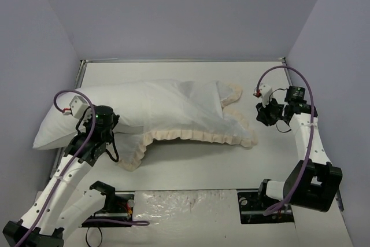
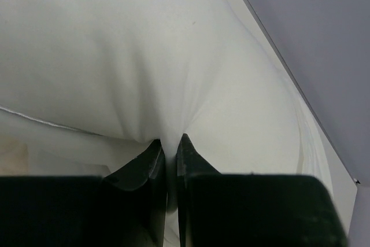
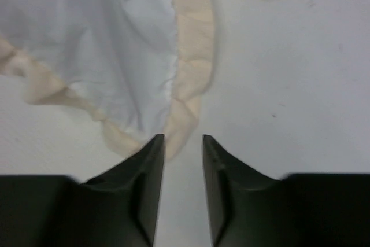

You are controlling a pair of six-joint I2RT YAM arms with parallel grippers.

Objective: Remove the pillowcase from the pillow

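Note:
The pillow (image 1: 60, 124) is plump and plain white, and its left half sticks out of the pillowcase (image 1: 191, 111). The pillowcase lies white face up across the middle of the table, with a cream frill (image 1: 191, 136) round its edge. My left gripper (image 1: 111, 124) is shut on a pinch of the pillow's white fabric (image 2: 144, 56), with the folds drawn in between the fingertips (image 2: 156, 148). My right gripper (image 1: 260, 114) is open and empty, low over the table just right of the pillowcase's right corner; in the right wrist view the frill (image 3: 193, 67) lies just ahead of the gripper (image 3: 183, 141).
The white table (image 1: 277, 160) is closed in by grey walls at the back and on both sides, and its back-left edge (image 2: 272, 50) runs close past the pillow. A loose frilled flap (image 1: 134, 155) lies just right of my left arm.

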